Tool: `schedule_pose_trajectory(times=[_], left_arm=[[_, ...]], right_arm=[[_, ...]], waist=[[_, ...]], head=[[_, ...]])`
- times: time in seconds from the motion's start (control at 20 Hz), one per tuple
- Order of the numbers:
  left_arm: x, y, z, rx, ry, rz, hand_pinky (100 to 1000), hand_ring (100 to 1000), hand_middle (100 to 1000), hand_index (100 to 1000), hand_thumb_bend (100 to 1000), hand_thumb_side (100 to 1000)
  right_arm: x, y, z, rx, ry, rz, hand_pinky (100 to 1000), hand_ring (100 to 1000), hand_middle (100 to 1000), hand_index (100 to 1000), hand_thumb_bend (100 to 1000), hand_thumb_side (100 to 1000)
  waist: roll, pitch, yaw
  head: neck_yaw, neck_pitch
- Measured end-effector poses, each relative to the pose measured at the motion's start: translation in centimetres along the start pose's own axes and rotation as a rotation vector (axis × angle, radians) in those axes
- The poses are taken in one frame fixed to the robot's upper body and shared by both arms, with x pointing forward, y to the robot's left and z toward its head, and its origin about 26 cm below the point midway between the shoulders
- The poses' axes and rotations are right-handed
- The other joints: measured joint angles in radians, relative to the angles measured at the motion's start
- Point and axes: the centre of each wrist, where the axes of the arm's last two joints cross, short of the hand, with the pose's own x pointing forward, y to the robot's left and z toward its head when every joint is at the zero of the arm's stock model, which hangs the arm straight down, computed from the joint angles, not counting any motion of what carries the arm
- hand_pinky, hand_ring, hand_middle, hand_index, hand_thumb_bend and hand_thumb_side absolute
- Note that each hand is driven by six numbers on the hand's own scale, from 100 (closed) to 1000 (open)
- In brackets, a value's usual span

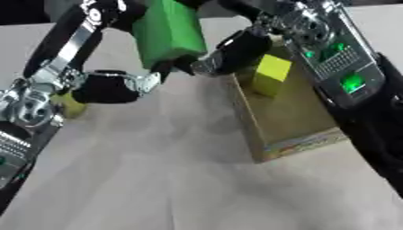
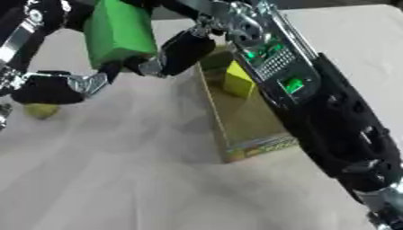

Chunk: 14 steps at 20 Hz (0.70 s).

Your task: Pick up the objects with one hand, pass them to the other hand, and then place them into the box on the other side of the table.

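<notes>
The green block [image 1: 167,31] is in the air, above the table [image 1: 157,179] and just to the left of the cardboard box [image 1: 287,121]. Both hands meet at its lower end. The left hand [image 1: 118,86] comes in from the left, below the block, and the right hand [image 1: 236,51] comes in from the right side of it, close to the far left corner of the box. Dark fingers of both hands overlap at the bottom edge of the block, so I cannot tell which hand carries it now, or whether the fingers of either hand are closed around it.

I judge that this is the moment of passing the block from one hand to the other. The block looks stiff, with flat smooth faces and sharp edges, and it is probably light, like foam or wood. Smooth faces can slip, so the best hold is across two opposite flat sides, thumb against fingers, near the middle and not at a corner. It does not look fragile.

Inside the box, just beside the right hand, a yellow block [image 1: 273,74] already stands. A small yellowish object [image 2: 41,110] lies on the table below the left hand.
</notes>
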Motion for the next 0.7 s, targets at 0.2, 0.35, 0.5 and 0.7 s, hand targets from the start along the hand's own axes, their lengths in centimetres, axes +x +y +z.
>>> schedule_pose_trajectory(times=[0.2, 0.35, 0.5, 0.7], left_arm=[[-0.04, -0.02, 0.00, 0.003, 0.002, -0.013, 886, 761, 726, 834, 556, 643], [-0.04, -0.09, 0.01, 0.007, 0.009, -0.032, 907, 778, 743, 860, 666, 766], [-0.05, -0.12, 0.02, 0.016, 0.022, -0.049, 919, 787, 752, 874, 751, 836], [-0.05, -0.12, 0.02, 0.028, 0.037, -0.069, 927, 794, 759, 889, 932, 968]], right_arm=[[-0.03, -0.01, 0.02, -0.006, 0.006, -0.007, 870, 718, 620, 606, 219, 105], [-0.12, -0.19, 0.12, -0.015, 0.014, -0.011, 870, 716, 621, 589, 211, 107], [-0.31, -0.52, 0.31, -0.025, 0.026, -0.013, 870, 715, 621, 584, 208, 108], [-0.36, -0.58, 0.36, -0.027, 0.031, -0.023, 870, 714, 621, 578, 205, 111]], waist=[[0.000, 0.000, 0.000], [0.000, 0.000, 0.001], [0.000, 0.000, 0.001], [0.000, 0.000, 0.001]], head=[[0.000, 0.000], [0.000, 0.000], [0.000, -0.001], [-0.002, -0.003]])
